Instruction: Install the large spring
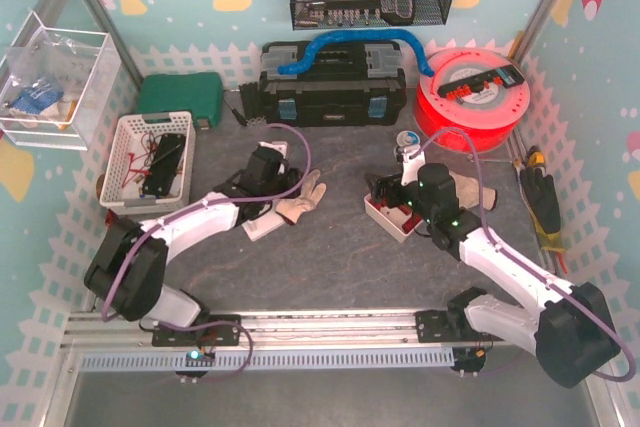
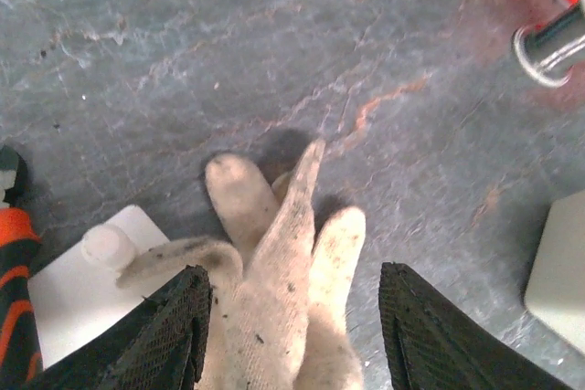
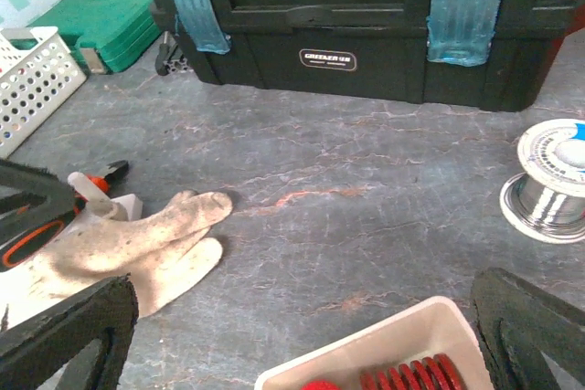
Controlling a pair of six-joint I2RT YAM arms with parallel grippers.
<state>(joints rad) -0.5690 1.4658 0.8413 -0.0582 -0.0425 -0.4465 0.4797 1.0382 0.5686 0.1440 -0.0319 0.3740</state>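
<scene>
You're at pickup: your right gripper (image 3: 302, 317) hangs wide open and empty above the large spring (image 3: 402, 378) in the tray (image 3: 366, 335), bottom centre, so lower and pinch; left gripper (image 2: 294, 285), half open, seems only above the glove (image 2: 283, 244).

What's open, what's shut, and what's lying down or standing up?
Toolbox, shut, both latches down.
Green case, shut.
Glove, lying flat.
Solder spool, standing on end.
Red spring, lying in the tray.
Left gripper, jaws half open above the glove.
Right gripper, jaws wide open above the tray.
</scene>
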